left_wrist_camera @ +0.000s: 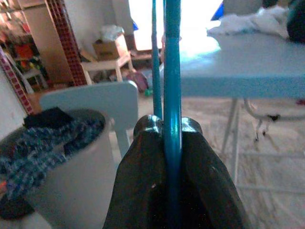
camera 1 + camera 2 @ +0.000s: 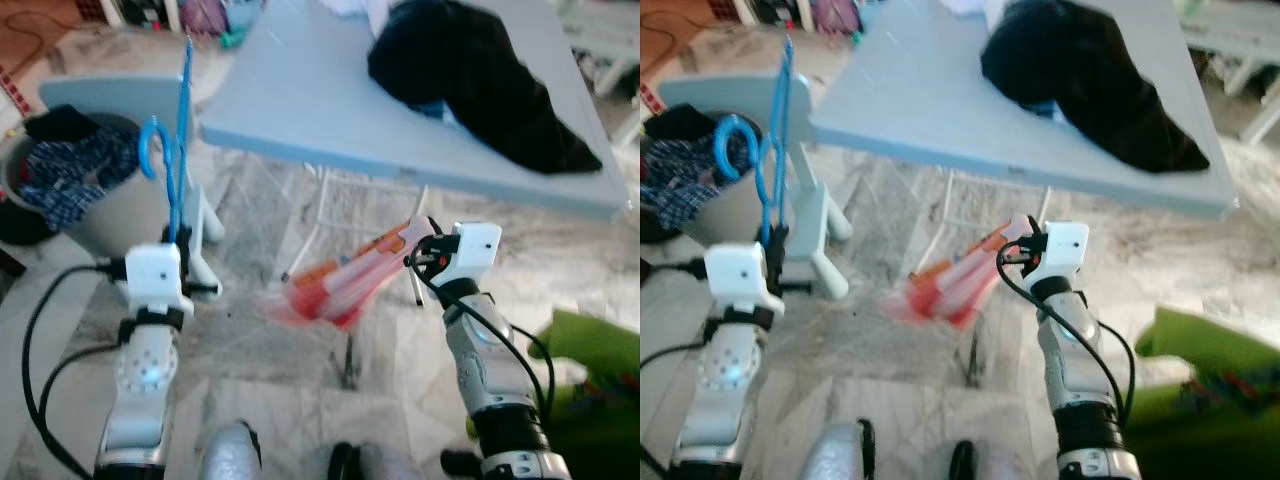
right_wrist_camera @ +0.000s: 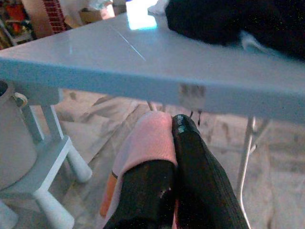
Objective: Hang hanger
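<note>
From the head views, the left claw (image 2: 181,238) is pinching the thin blue plastic hanger (image 2: 172,150) upright, hook curling beside the grey laundry bin (image 2: 95,215), likely kept vertical for hanging. The right claw (image 2: 415,250) is gripping a pink-and-orange garment (image 2: 340,285) drooping below the pale blue table (image 2: 300,100).

In the left wrist view, fingers (image 1: 209,191) are clamping the hanger's rod.

In the right wrist view, fingers (image 3: 205,191) are pressing pink cloth between them.

A pale blue table (image 2: 300,110) carries a heap of black clothing (image 2: 480,75); marbled tile floor (image 2: 270,340) lies beneath.
</note>
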`<state>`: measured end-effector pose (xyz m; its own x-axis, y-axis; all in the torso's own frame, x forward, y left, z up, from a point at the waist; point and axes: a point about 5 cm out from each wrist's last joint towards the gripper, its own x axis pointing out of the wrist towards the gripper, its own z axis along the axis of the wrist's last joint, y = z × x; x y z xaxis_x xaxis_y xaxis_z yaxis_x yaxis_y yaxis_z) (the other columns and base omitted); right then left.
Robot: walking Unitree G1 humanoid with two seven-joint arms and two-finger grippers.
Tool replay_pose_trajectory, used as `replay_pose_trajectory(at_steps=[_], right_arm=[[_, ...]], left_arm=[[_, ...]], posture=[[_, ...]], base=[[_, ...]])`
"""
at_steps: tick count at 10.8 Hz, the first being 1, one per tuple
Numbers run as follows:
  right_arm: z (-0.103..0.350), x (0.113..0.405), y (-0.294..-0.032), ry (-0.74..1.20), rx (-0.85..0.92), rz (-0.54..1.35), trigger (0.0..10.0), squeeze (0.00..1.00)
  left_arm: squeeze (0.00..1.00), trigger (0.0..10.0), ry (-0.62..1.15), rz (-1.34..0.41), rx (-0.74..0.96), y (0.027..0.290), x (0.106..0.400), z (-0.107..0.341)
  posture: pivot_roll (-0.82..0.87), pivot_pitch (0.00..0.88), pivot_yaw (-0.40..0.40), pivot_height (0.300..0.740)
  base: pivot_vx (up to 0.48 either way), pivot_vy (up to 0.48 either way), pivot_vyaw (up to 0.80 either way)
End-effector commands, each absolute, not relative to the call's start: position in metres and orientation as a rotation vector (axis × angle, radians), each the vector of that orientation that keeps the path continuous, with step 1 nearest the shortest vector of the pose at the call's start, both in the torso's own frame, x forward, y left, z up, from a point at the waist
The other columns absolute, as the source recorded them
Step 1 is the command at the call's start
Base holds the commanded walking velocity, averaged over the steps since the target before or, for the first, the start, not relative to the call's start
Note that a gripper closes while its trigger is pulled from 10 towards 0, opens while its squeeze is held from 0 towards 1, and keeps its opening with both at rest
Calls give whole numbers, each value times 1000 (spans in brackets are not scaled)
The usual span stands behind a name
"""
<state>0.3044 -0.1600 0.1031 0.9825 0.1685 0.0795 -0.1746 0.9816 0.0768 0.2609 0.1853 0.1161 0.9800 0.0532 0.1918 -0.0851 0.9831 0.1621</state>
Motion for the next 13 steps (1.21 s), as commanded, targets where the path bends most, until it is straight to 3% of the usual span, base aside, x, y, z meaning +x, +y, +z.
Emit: replay_pose_trajectory(at_steps=[1, 8, 13], right_arm=[[123, 308, -155, -167, -6, 230, 10000, 0], [161, 336, -157, -278, 4, 227, 10000, 0], [176, 349, -160, -323, -20, 237, 10000, 0]], left_arm=[[0, 10000, -210, 72, 177, 188, 262, 121], [0, 10000, -255, 48, 189, 196, 275, 135], [0, 10000, -246, 26, 154, 199, 281, 140]], posture=[[81, 163, -68, 740], [91, 133, -70, 740], [106, 123, -70, 740]], base=[[465, 0, 0], [458, 0, 0], [319, 355, 0]])
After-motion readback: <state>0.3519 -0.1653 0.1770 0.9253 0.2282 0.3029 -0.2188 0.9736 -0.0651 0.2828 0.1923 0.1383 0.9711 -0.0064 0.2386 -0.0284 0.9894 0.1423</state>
